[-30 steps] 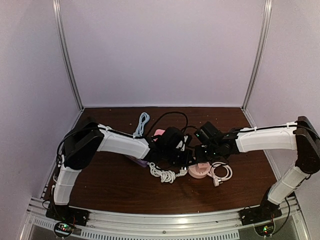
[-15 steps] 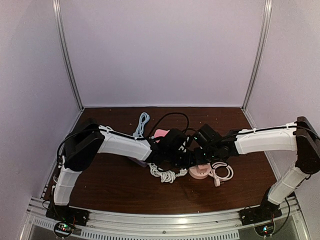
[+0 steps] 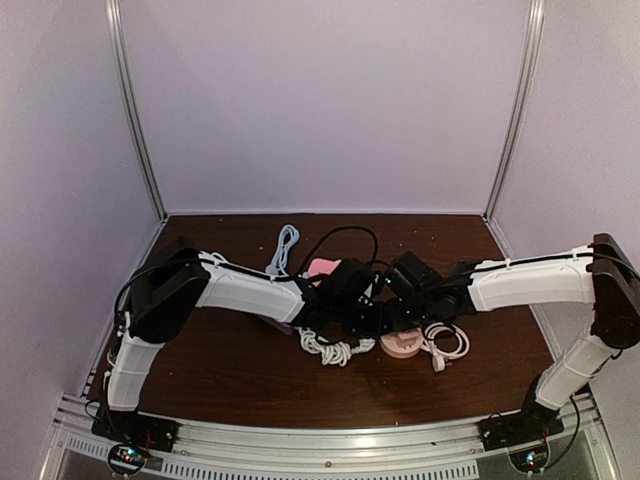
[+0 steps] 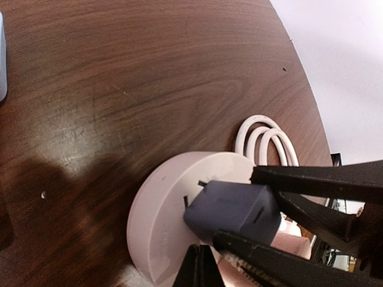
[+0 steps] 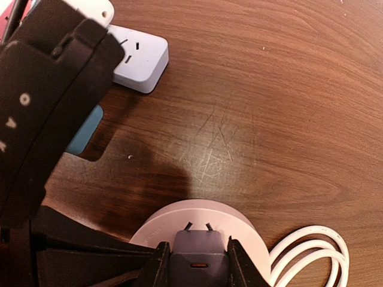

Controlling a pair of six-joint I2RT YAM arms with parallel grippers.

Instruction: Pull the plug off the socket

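Clamped on the dark plug (image 5: 198, 270), my right claw (image 5: 198, 256) has one black finger against each of its sides. The plug sits on top of the round pinkish socket (image 5: 197, 214), near the middle of its face. Two thin dark slots show in the socket's face beside the plug. I cannot tell whether the prong tips are in the socket.

My left claw (image 4: 197, 268) is shut tight with nothing between its fingers. Its joined tips touch the socket's top just beside the plug. Seen from my left wrist, the plug leans a little, one corner raised off the socket.

From above, both my wrists meet over the socket, near the middle of the brown wooden table (image 5: 269, 89). A white cable (image 5: 311, 251) lies in loops just beside the socket on my right. Near my left wrist are a pale lilac power strip (image 5: 140, 57) and a flat blue piece (image 5: 84, 133), partly hidden under my arm. A knotted white cord (image 3: 325, 348) lies on the table to the socket's left. A light blue cord (image 3: 285, 245) and a black cable loop (image 3: 340, 233) lie farther back.
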